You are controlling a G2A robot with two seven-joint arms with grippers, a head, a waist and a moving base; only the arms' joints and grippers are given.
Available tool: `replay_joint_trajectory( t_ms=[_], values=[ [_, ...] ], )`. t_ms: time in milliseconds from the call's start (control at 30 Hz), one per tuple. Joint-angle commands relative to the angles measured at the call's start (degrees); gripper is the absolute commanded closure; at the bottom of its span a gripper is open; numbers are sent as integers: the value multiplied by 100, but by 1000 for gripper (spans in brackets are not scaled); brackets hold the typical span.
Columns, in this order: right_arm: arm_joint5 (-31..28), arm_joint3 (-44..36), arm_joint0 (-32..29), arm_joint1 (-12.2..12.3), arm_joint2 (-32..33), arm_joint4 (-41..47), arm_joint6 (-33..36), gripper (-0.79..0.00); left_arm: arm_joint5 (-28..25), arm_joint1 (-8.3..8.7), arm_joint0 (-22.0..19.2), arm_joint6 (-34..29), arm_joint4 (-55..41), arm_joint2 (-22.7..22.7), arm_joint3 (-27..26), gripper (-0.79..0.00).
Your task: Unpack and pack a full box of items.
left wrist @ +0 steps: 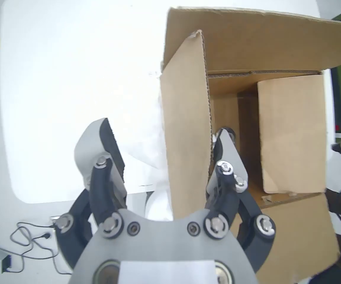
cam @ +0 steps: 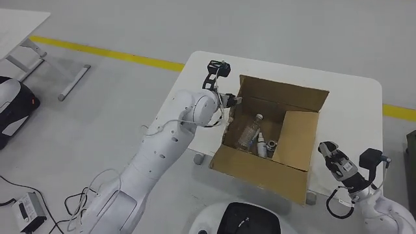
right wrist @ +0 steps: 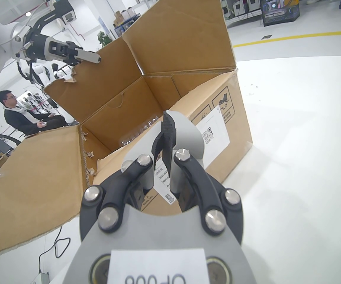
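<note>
Your cardboard box (cam: 296, 136) stands open on the white table (cam: 351, 91), right of centre in the top view. Inside lie a clear bottle (cam: 250, 132) and small items (cam: 265, 147) too indistinct to identify. Your left gripper (left wrist: 166, 131) is spread wide, straddling the box's upright left flap (left wrist: 185, 149). Your right gripper (right wrist: 168, 119), at lower right in the top view, is pinched closed on nothing, beside the box.

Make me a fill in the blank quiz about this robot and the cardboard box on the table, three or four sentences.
1. The left gripper is ___, straddling a flap of the cardboard box.
2. The right gripper is ___ and holds nothing.
3. The clear bottle lies ___ the box.
4. The box stands on a ___ table.
Missing words: open; shut; inside; white.
</note>
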Motion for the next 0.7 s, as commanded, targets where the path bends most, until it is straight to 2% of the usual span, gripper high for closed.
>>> replay_joint_trajectory(
  t_ms=[0,267,667],
  values=[
    [-5,12,8,-3,-1,11,14,0,55,13,30,56,408,16,-4,-785],
    [-24,53,29,-8,32,30,30,0,250,23,-20,-242,1467,112,357,-785],
    [-62,8,-18,-5,108,34,23,0,512,-158,-266,-131,2002,573,1392,-785]
  ],
)
